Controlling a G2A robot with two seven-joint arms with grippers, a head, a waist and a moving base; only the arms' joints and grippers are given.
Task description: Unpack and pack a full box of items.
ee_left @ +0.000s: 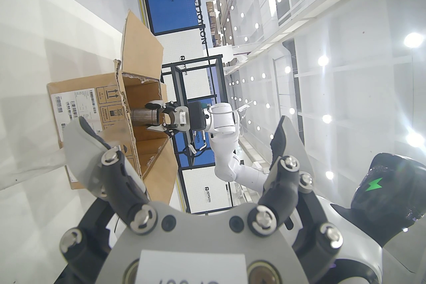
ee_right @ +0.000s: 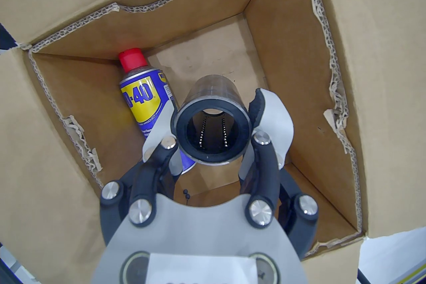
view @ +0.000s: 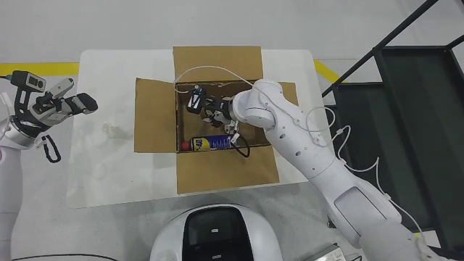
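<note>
Right gripper (ee_right: 213, 132) clamped on metal bearing sleeve (ee_right: 213, 89) at box (ee_right: 299, 49) mouth, spray can (ee_right: 146, 95) inside; left gripper (ee_left: 179, 132) wide open, off box

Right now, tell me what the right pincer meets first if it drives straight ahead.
Likely the bare box floor beside the spray can; the right pincer, shut on a metal cylinder, points straight at it, cylinder end leading.

The brown cardboard box (view: 156, 125) stands open on the table, flaps folded outward. A blue-and-yellow spray can (ee_right: 146, 92) with a red cap lies on its floor along one wall. A hollow metal cylinder (ee_right: 213, 87) with a black rim is clamped in the right gripper (ee_right: 216, 115) over the opening
</note>
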